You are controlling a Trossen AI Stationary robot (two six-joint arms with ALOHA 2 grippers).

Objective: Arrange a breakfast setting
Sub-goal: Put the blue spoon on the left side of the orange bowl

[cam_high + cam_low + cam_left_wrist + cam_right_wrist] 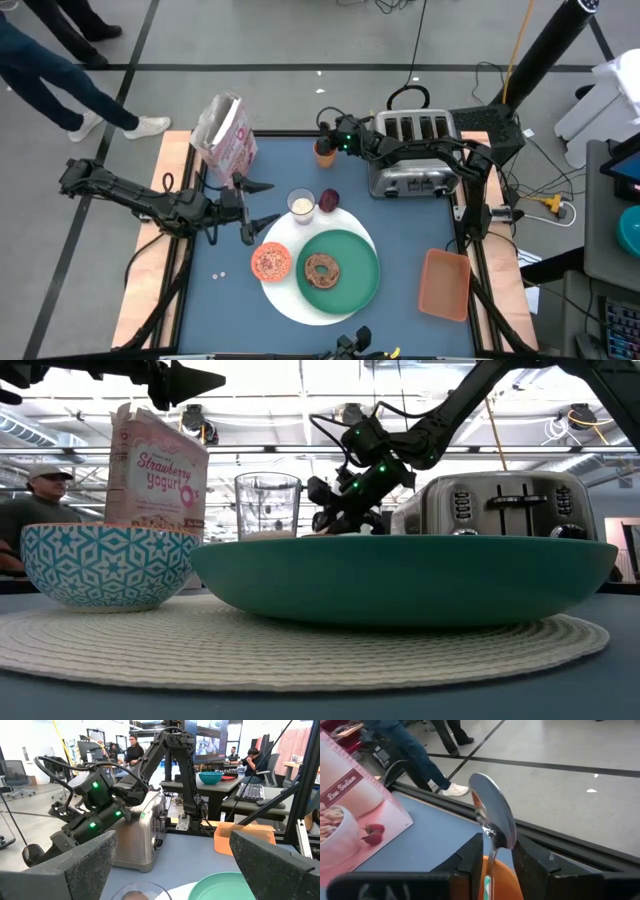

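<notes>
The right gripper is closing on the spoon standing in an orange cup at the table's top edge, upper centre. The left gripper gapes wide, centre-left. Bare blue table lower left. The pink cereal box reads "Strawberry Yogurt".

Desk, contents by position. Mat at front centre; on it, plate with bagel inside, bowl to the plate's left, glass and fruit at the mat's rear edge. Cereal box at rear left. Toaster at rear right. Cup between box and toaster, spoon standing in it. Tray at front right.
</notes>
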